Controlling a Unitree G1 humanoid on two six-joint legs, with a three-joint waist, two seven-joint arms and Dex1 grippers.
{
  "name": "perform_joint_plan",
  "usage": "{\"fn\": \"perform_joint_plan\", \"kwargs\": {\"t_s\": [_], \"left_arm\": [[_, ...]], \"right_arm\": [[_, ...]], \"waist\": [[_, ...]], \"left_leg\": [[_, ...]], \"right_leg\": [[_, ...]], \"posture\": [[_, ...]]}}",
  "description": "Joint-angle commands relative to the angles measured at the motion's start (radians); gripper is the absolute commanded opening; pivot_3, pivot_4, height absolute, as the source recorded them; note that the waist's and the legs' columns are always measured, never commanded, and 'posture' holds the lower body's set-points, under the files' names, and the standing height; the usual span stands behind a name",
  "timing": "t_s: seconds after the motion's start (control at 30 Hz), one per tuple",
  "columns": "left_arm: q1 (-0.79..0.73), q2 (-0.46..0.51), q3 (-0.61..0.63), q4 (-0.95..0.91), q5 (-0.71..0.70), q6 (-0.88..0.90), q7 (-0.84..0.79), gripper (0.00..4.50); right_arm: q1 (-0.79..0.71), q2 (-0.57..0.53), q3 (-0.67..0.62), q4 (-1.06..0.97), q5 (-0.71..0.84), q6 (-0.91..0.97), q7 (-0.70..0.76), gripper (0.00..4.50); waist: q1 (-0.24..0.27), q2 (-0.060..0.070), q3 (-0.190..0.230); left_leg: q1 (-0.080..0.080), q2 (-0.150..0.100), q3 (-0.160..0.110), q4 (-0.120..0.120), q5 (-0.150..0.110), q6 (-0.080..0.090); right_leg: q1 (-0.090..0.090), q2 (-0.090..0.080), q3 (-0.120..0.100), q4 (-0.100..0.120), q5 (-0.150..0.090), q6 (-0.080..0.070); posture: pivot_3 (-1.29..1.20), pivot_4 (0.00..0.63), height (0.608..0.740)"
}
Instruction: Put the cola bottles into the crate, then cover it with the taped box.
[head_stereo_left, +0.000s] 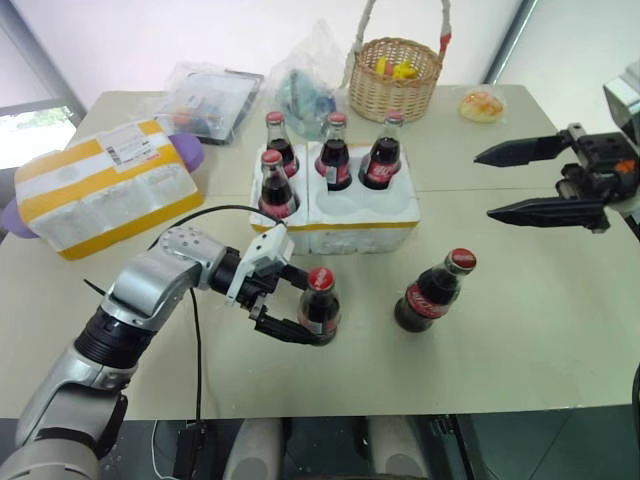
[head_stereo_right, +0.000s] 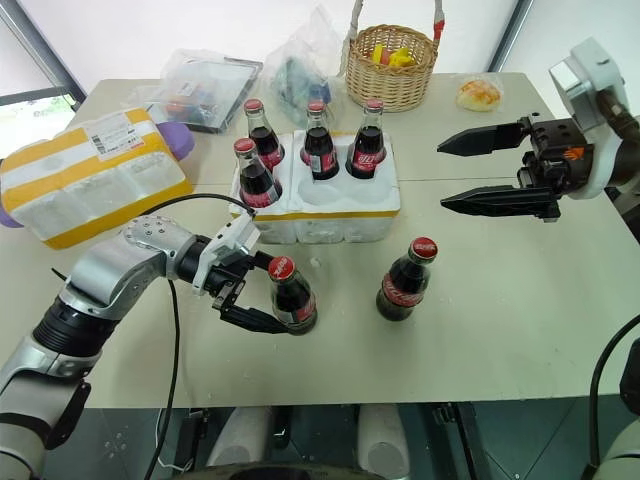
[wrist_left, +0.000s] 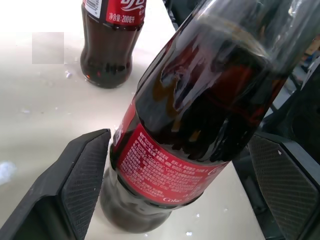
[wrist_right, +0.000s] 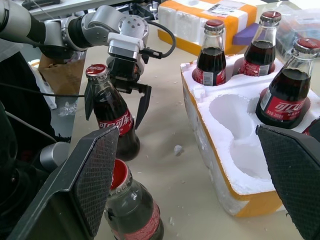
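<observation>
Four cola bottles (head_stereo_left: 334, 150) already stand in your crate (head_stereo_left: 380, 215); two more wait on the tabletop (head_stereo_left: 530, 330) in front. Your left end effector (head_stereo_left: 300, 310) straddles one bottle (head_stereo_left: 320, 305), fingers apart. Your right end effector (head_stereo_left: 520, 182) hovers open. The taped box (head_stereo_left: 105, 185) sits left

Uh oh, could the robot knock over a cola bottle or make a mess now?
Maybe. The left gripper is open around a standing cola bottle, with the pads not squeezing yet. A crooked close could tip it. The second loose bottle stands nearby on the table, so a swinging lift might bump it. The crate has two empty wells by four seated bottles, so a tilted lowering could clink a neighbour.
</observation>
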Motion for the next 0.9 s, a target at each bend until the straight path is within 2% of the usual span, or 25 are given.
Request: {"fn": "perform_joint_plan", "kwargs": {"t_s": [0.03, 0.23, 0.33, 0.4, 0.67, 0.9], "left_arm": [[-0.027, -0.012, -0.008, -0.027, -0.012, 0.008, -0.009, 4.47], [-0.033, -0.029, -0.012, -0.021, -0.009, 0.007, -0.006, 4.47], [-0.033, -0.029, -0.014, -0.022, -0.008, 0.009, -0.007, 3.16], [-0.035, -0.024, -0.019, -0.022, 0.002, 0.004, -0.006, 2.59], [-0.055, 0.007, 0.027, 0.005, 0.008, -0.022, 0.002, 2.59], [-0.278, -0.04, 0.176, 0.144, -0.104, 0.105, 0.07, 2.59]], "right_arm": [[-0.003, -0.001, -0.037, -0.026, 0.019, 0.006, -0.01, 4.5], [0.001, 0.005, -0.046, -0.035, 0.029, 0.016, -0.026, 4.5], [-0.004, 0.007, -0.05, -0.035, 0.034, 0.025, -0.033, 4.5], [-0.004, 0.006, -0.05, -0.036, 0.037, 0.025, -0.036, 4.5], [-0.003, 0.005, -0.051, -0.031, 0.041, 0.02, -0.045, 4.5], [-0.005, 0.008, -0.046, -0.021, 0.036, 0.01, -0.044, 4.5]], "waist": [[0.0, 0.0, 0.0], [0.001, 0.0, 0.0], [0.0, 0.0, 0.0], [0.0, 0.0, 0.0], [-0.001, 0.0, 0.0], [0.001, 0.0, 0.0]], "left_leg": [[0.0, 0.0, 0.0, 0.0, 0.0, 0.0], [0.0, 0.0, 0.0, 0.0, 0.0, 0.0], [0.0, 0.0, 0.0, 0.0, 0.0, 0.0], [0.0, 0.0, 0.0, 0.0, 0.0, 0.0], [0.0, 0.0, 0.0, 0.0, 0.0, 0.001], [-0.001, 0.0, 0.0, 0.001, 0.0, 0.001]], "right_leg": [[0.0, 0.0, 0.0, 0.0, 0.0, 0.0], [0.0, 0.0, 0.0, 0.0, 0.0, 0.0], [0.0, 0.0, 0.0, 0.0, 0.0, 0.0], [0.0, 0.0, 0.0, 0.0, 0.0, 0.0], [0.0, 0.0, 0.0, 0.0, 0.0, 0.0], [0.0, 0.0, 0.0, 0.0, 0.0, 0.0]], "posture": [[0.0, 0.15, 0.737], [0.0, 0.15, 0.737], [0.0, 0.15, 0.737], [0.0, 0.15, 0.737], [0.0, 0.15, 0.737], [0.0, 0.15, 0.737]]}}
